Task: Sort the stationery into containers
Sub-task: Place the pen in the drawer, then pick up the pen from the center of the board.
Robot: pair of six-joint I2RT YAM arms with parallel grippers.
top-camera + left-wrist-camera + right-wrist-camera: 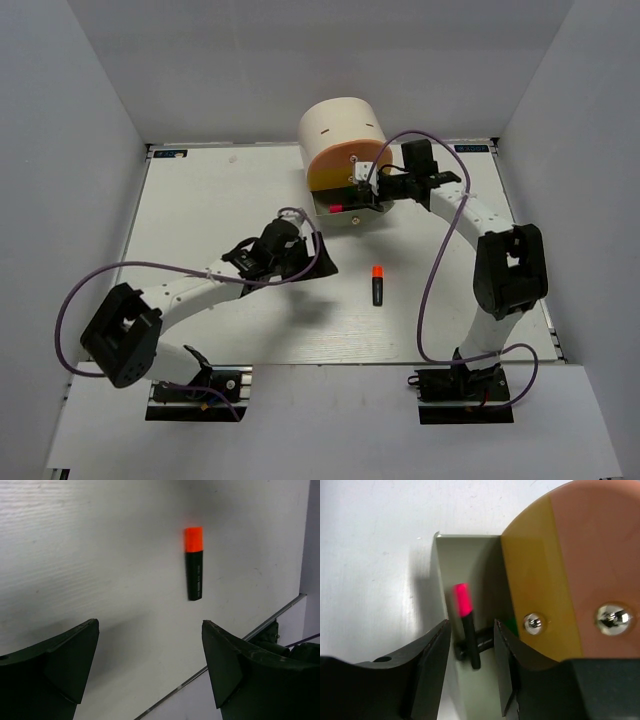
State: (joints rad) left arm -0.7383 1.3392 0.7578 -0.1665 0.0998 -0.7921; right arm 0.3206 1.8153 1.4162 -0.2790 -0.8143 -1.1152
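A black highlighter with an orange cap [378,285] [194,560] lies on the white table, ahead of my open left gripper [312,262] [150,623], which holds nothing. The cream desk unit [340,130] stands at the back with its pale grey drawer [345,212] [445,555] pulled out. My right gripper [362,190] [471,625] hovers over that drawer, jaws apart. A pink-capped highlighter [462,600] [336,206] sits between them, blurred, with a gap on each side. Under it a second black highlighter lies crosswise, its green cap [510,626] just showing.
The yellow drawer front [530,570] and the peach-orange front [600,555] are closed above the open drawer, each with a round metal knob. Grey walls enclose the table on three sides. The table's near edge [240,642] runs well away from the left fingers.
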